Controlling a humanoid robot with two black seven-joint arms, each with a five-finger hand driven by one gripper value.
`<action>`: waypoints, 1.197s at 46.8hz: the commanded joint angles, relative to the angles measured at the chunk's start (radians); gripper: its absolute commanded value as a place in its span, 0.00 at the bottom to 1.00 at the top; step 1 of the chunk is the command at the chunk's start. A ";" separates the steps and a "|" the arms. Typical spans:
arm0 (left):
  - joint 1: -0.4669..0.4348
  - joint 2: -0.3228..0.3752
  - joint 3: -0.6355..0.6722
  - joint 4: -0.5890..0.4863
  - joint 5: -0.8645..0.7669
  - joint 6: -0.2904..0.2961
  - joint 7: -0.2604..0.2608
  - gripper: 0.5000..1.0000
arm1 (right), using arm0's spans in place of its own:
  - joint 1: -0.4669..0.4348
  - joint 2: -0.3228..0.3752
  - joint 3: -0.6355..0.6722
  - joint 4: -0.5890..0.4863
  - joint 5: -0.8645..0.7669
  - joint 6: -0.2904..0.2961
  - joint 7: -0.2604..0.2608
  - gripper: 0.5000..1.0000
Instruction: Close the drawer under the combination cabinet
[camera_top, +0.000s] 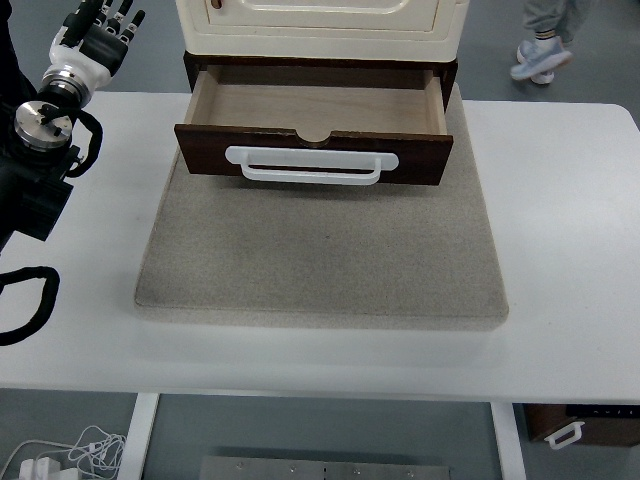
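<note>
A cream cabinet (320, 25) stands at the back of the table on a dark wooden base. Its drawer (315, 125) is pulled out toward me, showing a bare light-wood inside. The dark brown drawer front carries a white bar handle (311, 164). My left hand (97, 30) is raised at the top left corner, well left of the drawer, fingers spread and holding nothing. The right arm does not show.
The cabinet sits on a grey felt mat (322, 260) laid over the white table (560, 240). A person's shoes (539, 55) show on the floor at the top right. Cables (60, 455) lie on the floor below the table's near edge.
</note>
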 joint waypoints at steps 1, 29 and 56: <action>-0.002 0.002 0.000 0.003 0.000 0.000 0.000 1.00 | -0.001 0.000 0.000 0.000 0.001 0.000 0.000 0.90; -0.165 0.109 0.063 -0.001 0.020 0.012 -0.001 1.00 | -0.001 0.000 0.000 0.000 0.001 0.000 0.000 0.90; -0.298 0.298 0.109 -0.293 0.038 0.058 0.003 1.00 | -0.001 0.000 0.000 0.000 0.001 0.000 0.000 0.90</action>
